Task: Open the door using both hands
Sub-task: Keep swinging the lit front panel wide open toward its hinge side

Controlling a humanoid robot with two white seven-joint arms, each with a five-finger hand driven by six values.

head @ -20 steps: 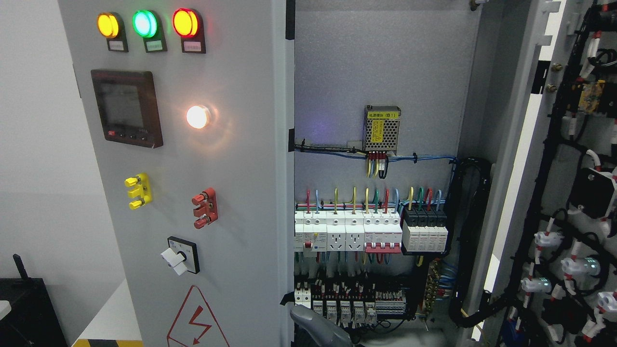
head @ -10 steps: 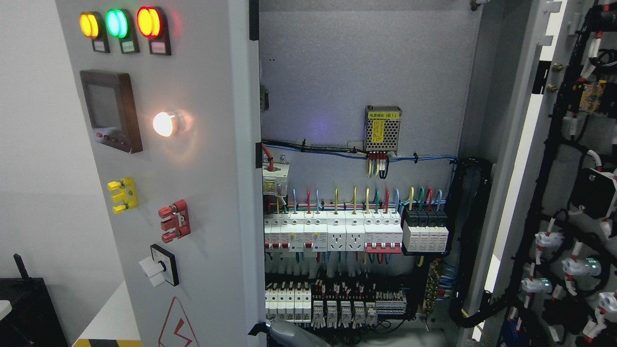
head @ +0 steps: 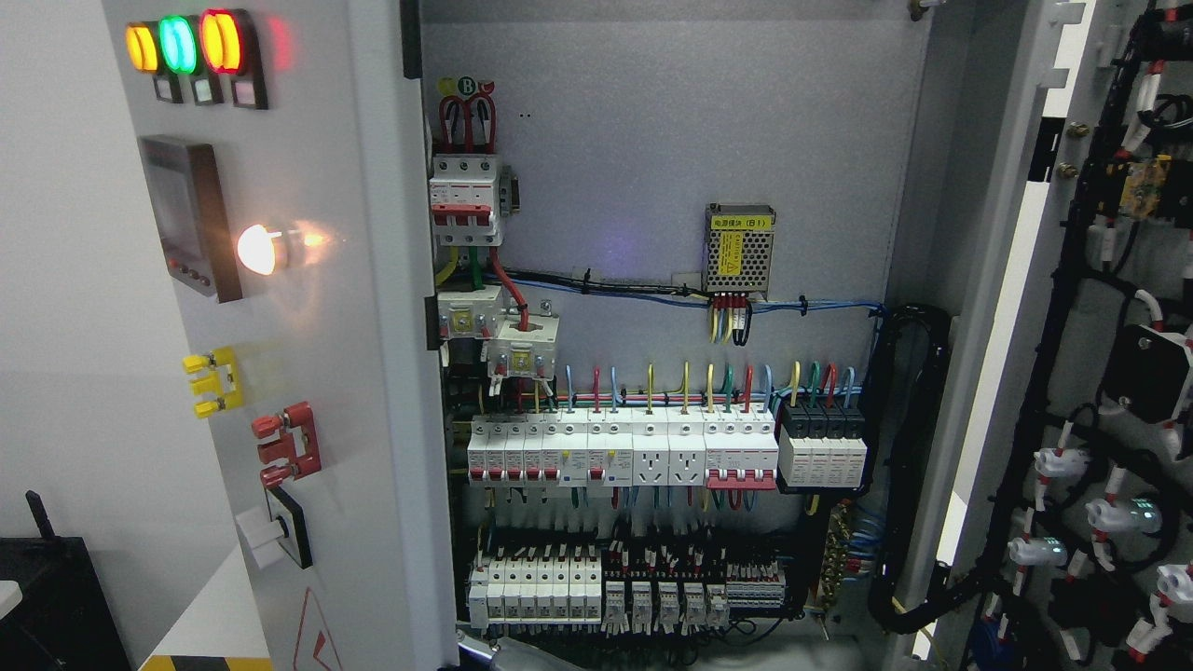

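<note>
The grey left door (head: pixel 322 391) of the electrical cabinet stands well open, turned edge-on toward me, with lamps, a meter and switches on its face. At the far right hangs the right door (head: pixel 1109 308), wide open with its wired inner side showing. Between them lies the cabinet's back panel (head: pixel 652 130). Only a grey sliver of my right arm or hand (head: pixel 504 658) shows at the bottom edge, just behind the left door's lower free edge; whether it touches the door is hidden. My left arm is out of view.
Rows of breakers (head: pixel 620 452) and terminal blocks (head: pixel 634 587) fill the lower cabinet, and a small power supply (head: pixel 739 247) sits above them. Black cable bundles (head: pixel 918 466) run down the right side. A black box (head: pixel 51 601) and a white surface (head: pixel 210 615) lie lower left.
The left door has swung further open to the left, uncovering more breakers and the upper left switchgear. The grey arm piece at the bottom edge moved left with it and sank lower.
</note>
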